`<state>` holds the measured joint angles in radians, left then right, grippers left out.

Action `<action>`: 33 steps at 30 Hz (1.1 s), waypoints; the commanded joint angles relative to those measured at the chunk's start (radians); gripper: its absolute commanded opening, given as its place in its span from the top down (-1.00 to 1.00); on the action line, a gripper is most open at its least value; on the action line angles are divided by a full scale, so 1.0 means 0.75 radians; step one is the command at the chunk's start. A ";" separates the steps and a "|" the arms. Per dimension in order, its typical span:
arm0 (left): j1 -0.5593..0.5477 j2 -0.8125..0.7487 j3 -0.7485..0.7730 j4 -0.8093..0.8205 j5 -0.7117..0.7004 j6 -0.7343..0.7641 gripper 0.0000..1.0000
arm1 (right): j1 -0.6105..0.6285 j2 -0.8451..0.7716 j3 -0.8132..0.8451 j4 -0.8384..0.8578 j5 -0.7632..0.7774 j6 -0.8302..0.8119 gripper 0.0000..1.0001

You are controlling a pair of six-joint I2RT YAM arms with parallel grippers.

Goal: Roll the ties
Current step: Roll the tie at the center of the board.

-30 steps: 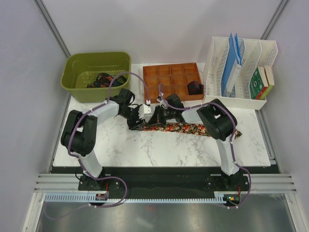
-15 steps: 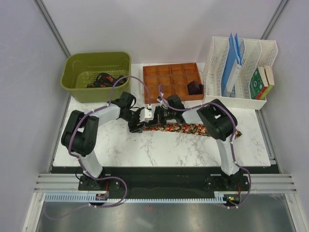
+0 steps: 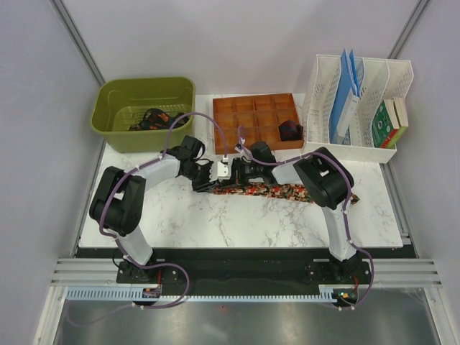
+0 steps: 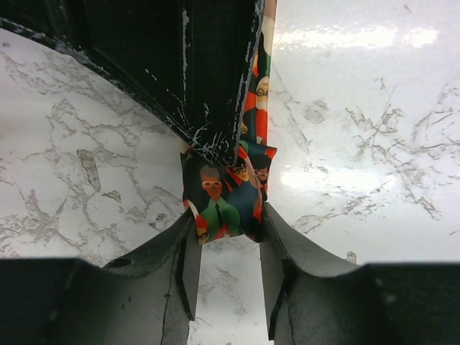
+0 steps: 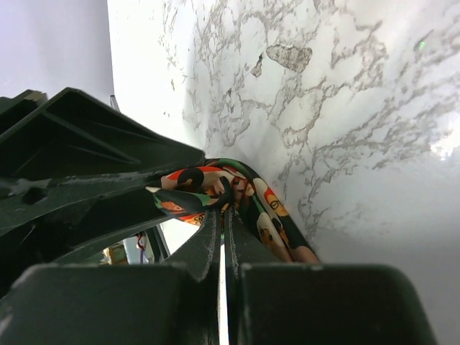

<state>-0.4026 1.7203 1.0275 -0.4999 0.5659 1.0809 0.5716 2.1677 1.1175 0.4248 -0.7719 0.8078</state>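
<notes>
One speckled tie (image 3: 267,190): folded end grasped between left gripper (image 4: 226,231) jaws; right gripper (image 5: 221,205) clenched, pinching the same fold.

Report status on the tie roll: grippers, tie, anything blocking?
Left gripper pinching folded end of speckled tie. Right gripper shut, fabric wrapped over its tips. Rest lies flat on table. No obstruction seen.

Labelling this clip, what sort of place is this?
Likely a robot lab cell: plain panel walls enclose a marble-look table, a left arm and right arm are bolted at its edge, and a green tub is among the staged props.
</notes>
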 commanded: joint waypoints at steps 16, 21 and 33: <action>-0.252 0.205 0.223 -0.006 -0.041 -0.247 0.19 | -0.007 0.045 -0.091 -0.049 0.109 0.009 0.98; -0.291 0.251 0.201 -0.014 -0.165 -0.247 0.26 | -0.009 0.008 -0.075 -0.073 0.080 -0.007 0.78; -0.283 0.320 0.156 -0.133 -0.282 -0.214 0.51 | -0.059 -0.176 -0.054 -0.302 0.043 -0.034 0.04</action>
<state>-0.5850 1.8462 1.1923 -0.5747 0.3588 0.9241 0.5343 2.0907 1.0794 0.2993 -0.7605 0.8173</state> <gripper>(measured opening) 0.367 0.423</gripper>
